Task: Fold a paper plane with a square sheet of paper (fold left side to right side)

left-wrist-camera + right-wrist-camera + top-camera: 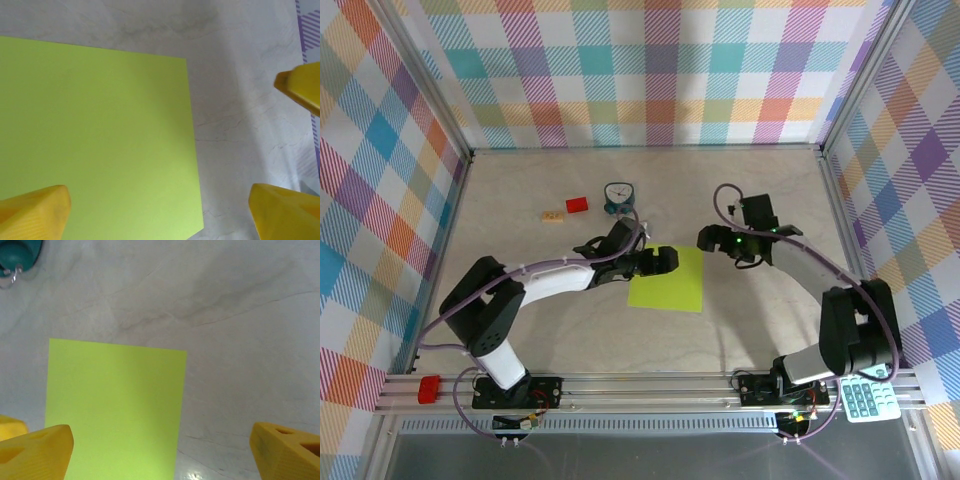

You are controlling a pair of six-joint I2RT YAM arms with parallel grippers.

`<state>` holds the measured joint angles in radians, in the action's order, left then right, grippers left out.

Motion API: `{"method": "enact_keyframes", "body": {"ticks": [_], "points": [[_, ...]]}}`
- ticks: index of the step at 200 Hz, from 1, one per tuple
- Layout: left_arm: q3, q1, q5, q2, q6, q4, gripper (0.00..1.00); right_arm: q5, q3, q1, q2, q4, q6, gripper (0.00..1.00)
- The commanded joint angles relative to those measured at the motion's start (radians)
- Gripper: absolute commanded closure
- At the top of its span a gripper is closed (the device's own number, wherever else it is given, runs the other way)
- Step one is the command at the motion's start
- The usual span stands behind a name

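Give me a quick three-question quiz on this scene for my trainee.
1. True or false: the square sheet of paper lies flat, with no fold yet.
2. From the top camera, where does the teal clock stand from the red block? A right; B left; C on top.
3. How do the left pincer and right pincer stand?
Key: 1 true; 2 A; 3 both open, holding nothing.

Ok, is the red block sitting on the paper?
No, the red block lies beside the teal clock, well apart from the paper.
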<state>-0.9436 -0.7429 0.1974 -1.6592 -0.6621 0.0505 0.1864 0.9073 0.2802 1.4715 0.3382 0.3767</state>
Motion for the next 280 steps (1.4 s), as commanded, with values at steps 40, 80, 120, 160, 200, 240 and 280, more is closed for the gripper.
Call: {"method": "enact_keyframes", "body": {"ticks": [40,80,120,160,200,240,280], "points": [[0.076,0.032,0.055,-0.026,-0.014,-0.003,0.36,-0.089,0.138,0.140,0.199,0.018,-0.031,0.12],[0.057,0.031,0.056,-0.072,-0.019,-0.032,0.41,-0.132,0.198,0.180,0.287,0.041,-0.049,0.11],[0.059,0.031,0.073,-0.113,-0.037,-0.035,0.44,-0.187,0.219,0.195,0.342,0.068,-0.043,0.10],[0.073,0.031,0.074,-0.136,-0.049,-0.032,0.47,-0.187,0.212,0.220,0.382,0.087,-0.037,0.11],[0.088,0.031,0.074,-0.143,-0.058,-0.014,0.48,-0.168,0.204,0.260,0.376,0.119,-0.021,0.14],[0.089,0.032,0.082,-0.143,-0.064,0.005,0.48,-0.148,0.205,0.290,0.326,0.153,-0.017,0.17],[0.088,0.032,0.080,-0.122,-0.062,0.017,0.48,-0.123,0.205,0.290,0.308,0.173,-0.028,0.36]]}}
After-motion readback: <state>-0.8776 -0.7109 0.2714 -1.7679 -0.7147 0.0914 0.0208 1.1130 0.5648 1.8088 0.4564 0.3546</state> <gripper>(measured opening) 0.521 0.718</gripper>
